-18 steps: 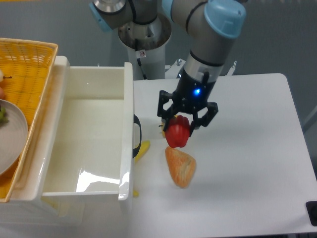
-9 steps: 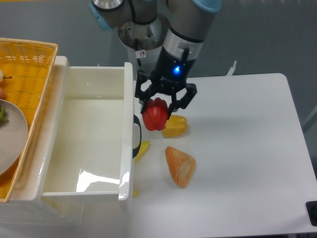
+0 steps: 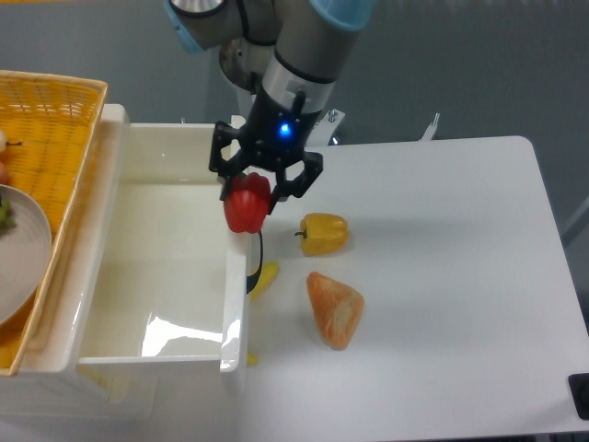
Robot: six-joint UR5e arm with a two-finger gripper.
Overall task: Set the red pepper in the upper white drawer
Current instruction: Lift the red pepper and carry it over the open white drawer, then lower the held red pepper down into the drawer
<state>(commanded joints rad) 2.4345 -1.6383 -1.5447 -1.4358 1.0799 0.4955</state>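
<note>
Hand (image 3: pixel 250 195): upper centre of frame, black fingers clamped on the red pepper, blue light lit on the wrist above.
Red pepper (image 3: pixel 248 205): held in the air, over the front wall of the upper white drawer, at its right edge.
Upper white drawer (image 3: pixel 166 267): left half of frame, open, glossy inside, dark curved handle (image 3: pixel 256 262) on the right face.
Yellow pepper (image 3: pixel 323 234): on the tabletop (image 3: pixel 442 276), centre, just right of the hand.
Orange wedge (image 3: pixel 335 308): on the tabletop, below the yellow pepper, apart from it.
Wicker basket (image 3: pixel 46 129): far left, beside the drawer, with a grey plate (image 3: pixel 23 253) inside.
</note>
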